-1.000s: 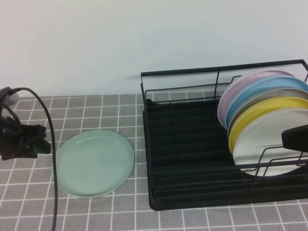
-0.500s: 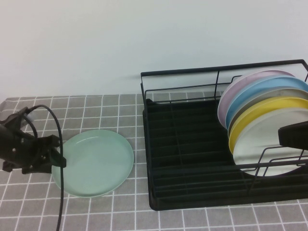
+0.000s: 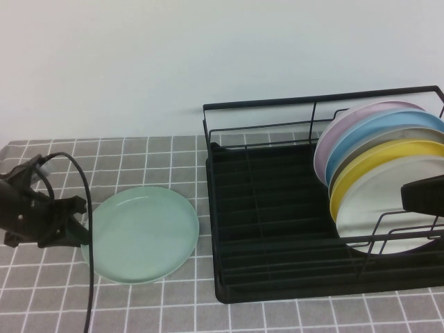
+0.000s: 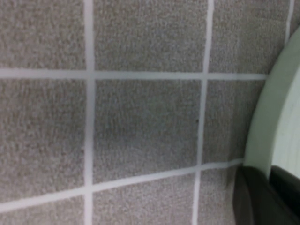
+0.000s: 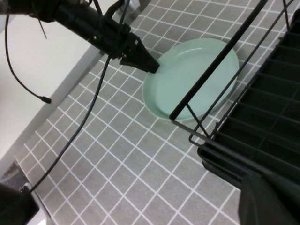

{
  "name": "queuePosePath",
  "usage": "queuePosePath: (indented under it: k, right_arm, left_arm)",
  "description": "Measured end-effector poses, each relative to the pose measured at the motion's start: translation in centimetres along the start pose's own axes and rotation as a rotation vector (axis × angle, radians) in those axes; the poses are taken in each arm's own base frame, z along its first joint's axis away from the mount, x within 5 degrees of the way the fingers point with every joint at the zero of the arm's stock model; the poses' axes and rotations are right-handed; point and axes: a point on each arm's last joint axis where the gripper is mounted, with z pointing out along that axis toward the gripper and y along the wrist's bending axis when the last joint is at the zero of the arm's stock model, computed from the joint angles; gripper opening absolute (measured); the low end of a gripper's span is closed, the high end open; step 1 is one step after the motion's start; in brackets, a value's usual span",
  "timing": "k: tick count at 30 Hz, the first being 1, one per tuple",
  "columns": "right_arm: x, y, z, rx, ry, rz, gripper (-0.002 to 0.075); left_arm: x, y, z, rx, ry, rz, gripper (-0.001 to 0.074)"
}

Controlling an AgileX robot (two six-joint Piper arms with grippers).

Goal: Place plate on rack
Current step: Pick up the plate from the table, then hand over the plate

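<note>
The rack (and right gripper) run off the frame's right edge

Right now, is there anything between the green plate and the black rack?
No. In the high view only bare grey tiles separate the plate from the rack. The left hand touches the plate's left edge; the right hand hovers over the rack.

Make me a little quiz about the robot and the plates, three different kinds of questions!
1. True or false: the mint-green plate is already standing in the rack.
2. Which claw is at the green plate's edge? A) left claw B) right claw C) neither
3. Fill in: the plate in the rack right in front of the light blue plate is ____.

Key:
1. False. It lies flat on the tiled table, beside the rack.
2. A. The left claw is at its rim; the right claw is over the racked plates.
3. Grey.
</note>
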Motion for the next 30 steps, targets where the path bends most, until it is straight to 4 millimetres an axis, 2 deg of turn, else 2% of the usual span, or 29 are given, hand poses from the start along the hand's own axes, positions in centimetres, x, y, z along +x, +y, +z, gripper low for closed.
queuePosePath:
  k: [7, 15, 23, 30]
  right_arm:
    - [0.0, 0.0, 0.0, 0.001, 0.002, -0.001, -0.0001]
    - [0.1, 0.0, 0.0, 0.004, 0.009, -0.006, -0.0001]
    - [0.3, -0.1, 0.0, 0.01, 0.032, -0.016, -0.0001]
    - [0.1, 0.0, 0.0, 0.005, 0.014, 0.018, -0.0001]
  left_arm:
    - [-0.2, -0.6, -0.4, 0.046, -0.02, 0.026, 0.0004]
    - [-0.8, -2.5, -3.3, 0.064, -0.141, 0.07, 0.0004]
    - [-0.6, -5.8, -9.0, 0.068, -0.303, 0.185, 0.0004]
    - [1.4, -9.5, -14.2, 0.149, -0.379, 0.284, 0.0004]
